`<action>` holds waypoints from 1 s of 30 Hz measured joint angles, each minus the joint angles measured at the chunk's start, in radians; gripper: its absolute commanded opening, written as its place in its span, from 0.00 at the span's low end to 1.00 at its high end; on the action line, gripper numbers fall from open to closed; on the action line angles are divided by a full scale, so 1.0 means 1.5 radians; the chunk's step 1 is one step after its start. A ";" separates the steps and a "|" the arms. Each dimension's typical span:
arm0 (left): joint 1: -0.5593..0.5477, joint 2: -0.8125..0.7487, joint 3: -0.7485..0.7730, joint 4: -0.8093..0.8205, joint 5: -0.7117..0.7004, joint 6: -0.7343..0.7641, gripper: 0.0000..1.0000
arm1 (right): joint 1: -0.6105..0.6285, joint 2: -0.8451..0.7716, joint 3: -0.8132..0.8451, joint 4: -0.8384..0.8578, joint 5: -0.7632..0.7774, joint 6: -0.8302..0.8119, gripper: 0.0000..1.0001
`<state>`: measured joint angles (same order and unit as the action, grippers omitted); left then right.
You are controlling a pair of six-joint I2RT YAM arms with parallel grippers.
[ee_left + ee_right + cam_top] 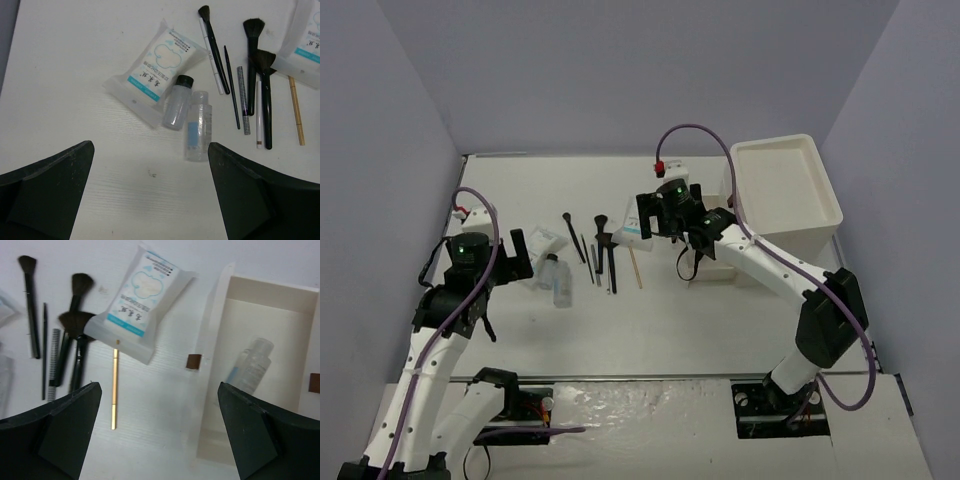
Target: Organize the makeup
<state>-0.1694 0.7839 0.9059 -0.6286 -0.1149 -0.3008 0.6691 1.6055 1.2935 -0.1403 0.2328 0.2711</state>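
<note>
left wrist view's edge crops one packet [305, 50]

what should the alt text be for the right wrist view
The open right gripper hangs over a white packet with blue print and a thin gold stick. At right an open white drawer holds a clear bottle; black brushes lie at left.

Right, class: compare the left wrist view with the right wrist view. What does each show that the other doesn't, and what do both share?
Clear only in the left wrist view: a black-capped clear plastic bottle and a blue-labelled clear bottle, lying side by side. Right wrist only: an open white drawer with a brown knob, and a third clear bottle lying inside. Both: the black-bristled makeup brushes, the thin tan stick and a white flat packet with blue print.
</note>
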 measured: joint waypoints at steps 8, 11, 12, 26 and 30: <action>-0.083 0.165 0.045 -0.033 0.038 -0.038 0.95 | 0.015 -0.149 -0.082 0.015 -0.029 0.061 1.00; -0.119 0.239 0.048 -0.042 0.044 -0.066 0.92 | 0.013 -0.221 -0.119 0.015 -0.027 0.071 1.00; -0.125 0.260 0.048 -0.044 0.044 -0.074 0.91 | 0.013 -0.243 -0.129 0.014 -0.027 0.074 1.00; -0.144 0.444 0.055 -0.024 0.045 -0.165 0.72 | 0.011 -0.460 -0.246 0.009 0.003 0.084 1.00; -0.149 0.463 0.055 -0.009 0.045 -0.178 0.69 | 0.009 -0.479 -0.256 0.002 0.011 0.084 1.00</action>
<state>-0.3925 1.4783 0.9890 -0.6419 -0.0479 -0.5681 0.6824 0.8864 0.9094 -0.1375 0.2489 0.3969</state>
